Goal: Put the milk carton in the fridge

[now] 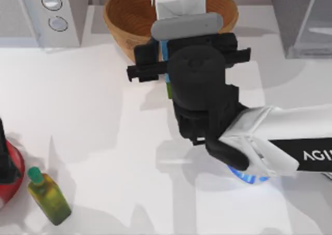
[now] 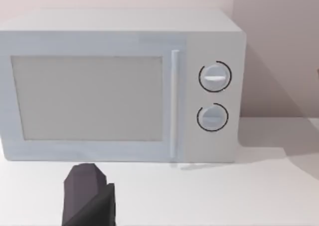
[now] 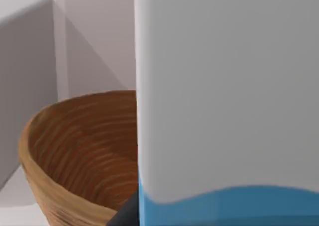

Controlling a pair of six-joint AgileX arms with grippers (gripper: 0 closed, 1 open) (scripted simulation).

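The milk carton [image 1: 176, 1] stands upright in front of the wooden bowl, its white folded top facing up and a sliver of blue band and green base showing below. My right gripper [image 1: 179, 45] comes in from the right and is shut on the milk carton around its middle. In the right wrist view the carton [image 3: 224, 86] is very close, white above the blue band. The fridge [image 1: 301, 17], grey with a pale glassy front, stands at the back right corner, to the right of the carton. My left gripper [image 2: 88, 198] is parked at the table's left edge, facing the microwave.
A wooden bowl [image 1: 124, 17] sits at the back centre, right behind the carton. A white microwave [image 1: 46, 12] with two knobs fills the back left. A green bottle [image 1: 49, 198] and a red object [image 1: 8, 173] stand front left. A blue-and-white roll [image 1: 251, 177] lies under my right arm.
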